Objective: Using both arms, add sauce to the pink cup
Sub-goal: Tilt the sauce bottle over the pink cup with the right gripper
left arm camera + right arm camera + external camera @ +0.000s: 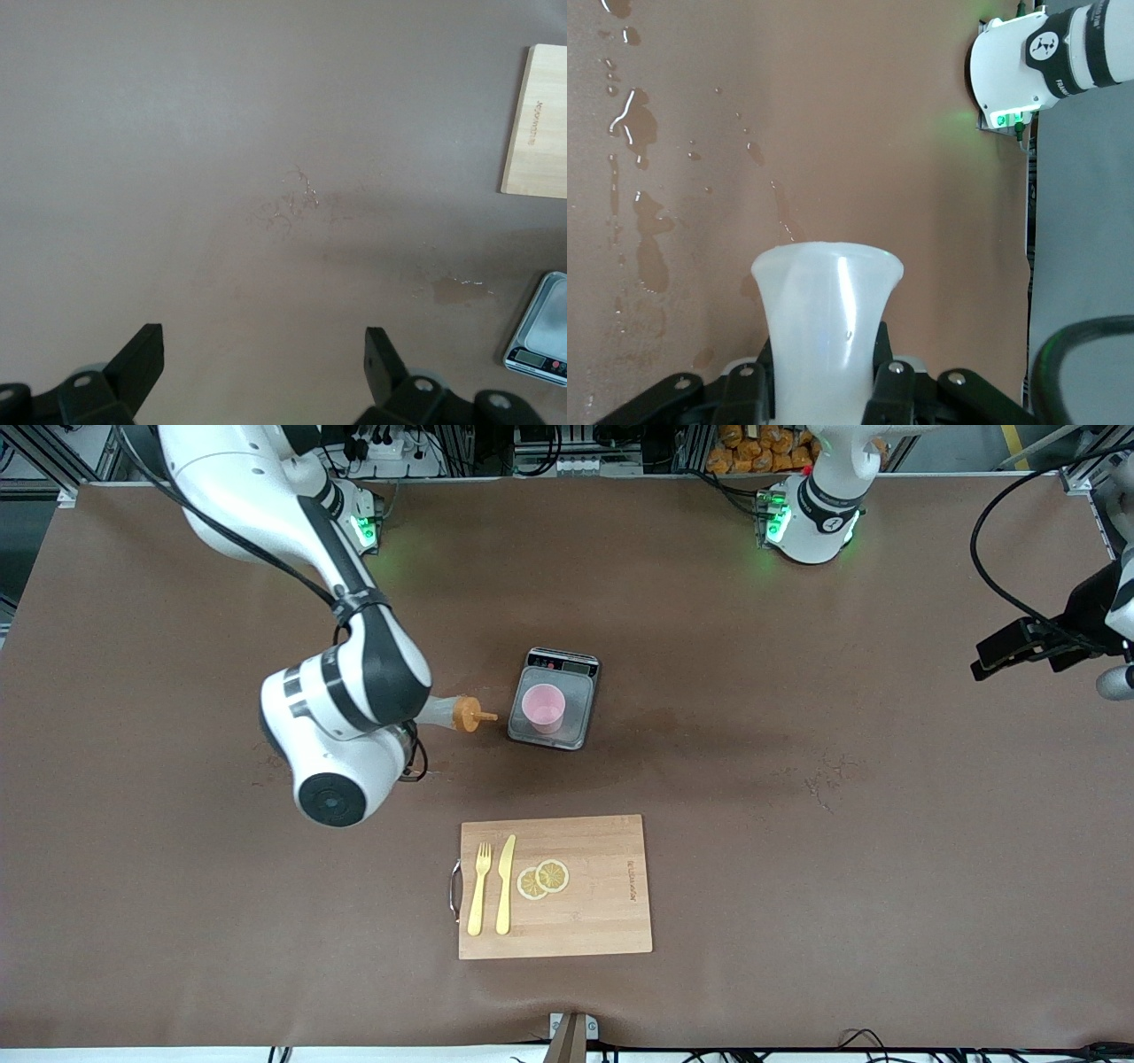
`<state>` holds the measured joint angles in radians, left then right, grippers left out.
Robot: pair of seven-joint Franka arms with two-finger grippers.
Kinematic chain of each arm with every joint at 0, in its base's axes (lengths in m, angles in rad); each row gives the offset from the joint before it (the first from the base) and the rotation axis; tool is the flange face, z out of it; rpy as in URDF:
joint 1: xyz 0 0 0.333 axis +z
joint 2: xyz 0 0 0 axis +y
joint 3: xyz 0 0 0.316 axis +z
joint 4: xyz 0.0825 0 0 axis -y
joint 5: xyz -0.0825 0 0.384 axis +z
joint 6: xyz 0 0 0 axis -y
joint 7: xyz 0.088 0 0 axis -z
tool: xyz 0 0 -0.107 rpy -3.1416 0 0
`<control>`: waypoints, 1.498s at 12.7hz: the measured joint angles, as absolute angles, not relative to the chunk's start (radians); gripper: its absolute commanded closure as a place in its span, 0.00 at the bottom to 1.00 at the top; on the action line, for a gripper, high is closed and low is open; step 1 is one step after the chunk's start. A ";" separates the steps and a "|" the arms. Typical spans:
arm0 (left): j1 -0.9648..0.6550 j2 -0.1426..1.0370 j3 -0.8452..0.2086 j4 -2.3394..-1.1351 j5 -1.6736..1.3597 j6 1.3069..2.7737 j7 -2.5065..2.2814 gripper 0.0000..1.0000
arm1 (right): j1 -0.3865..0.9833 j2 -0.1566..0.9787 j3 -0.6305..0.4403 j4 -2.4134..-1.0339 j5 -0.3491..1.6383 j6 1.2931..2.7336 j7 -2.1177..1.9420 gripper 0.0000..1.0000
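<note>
The pink cup [543,708] stands upright on a small grey kitchen scale [578,731] mid-table. My right gripper [824,354] is shut on the sauce bottle [446,712] and holds it on its side above the table. The bottle's orange nozzle [478,716] points at the cup and stops just short of the scale's edge, toward the right arm's end. In the right wrist view the bottle's whitish base [827,301] fills the gap between the fingers. In the front view the arm's wrist hides this gripper. My left gripper [264,354] is open and empty, waiting over bare table at the left arm's end [997,657].
A wooden cutting board [602,903] lies nearer the front camera than the scale. It carries a yellow fork [479,889], a yellow knife [505,884] and two lemon slices [543,879]. Wet spots [642,124] mark the brown table under the bottle.
</note>
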<state>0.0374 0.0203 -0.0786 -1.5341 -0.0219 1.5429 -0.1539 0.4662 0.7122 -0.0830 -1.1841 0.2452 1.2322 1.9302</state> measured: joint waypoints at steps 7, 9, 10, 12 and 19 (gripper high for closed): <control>-0.067 -0.015 0.012 -1.574 -0.022 1.522 -0.153 0.00 | 0.562 0.722 -0.083 -1.193 0.109 1.170 2.016 0.73; -0.077 -0.025 0.022 -1.575 -0.022 1.515 -0.153 0.00 | 0.569 0.724 -0.083 -1.195 0.082 1.158 2.025 0.73; -0.079 -0.027 0.023 -1.575 -0.022 1.515 -0.153 0.00 | 0.575 0.727 -0.083 -1.196 0.069 1.152 2.035 0.73; -0.083 -0.028 0.023 -1.575 -0.022 1.515 -0.153 0.00 | 0.589 0.733 -0.082 -1.196 0.047 1.143 2.053 0.73; -0.086 -0.026 0.024 -1.577 -0.022 1.515 -0.153 0.00 | 0.650 0.759 -0.085 -1.196 -0.041 1.115 2.086 0.80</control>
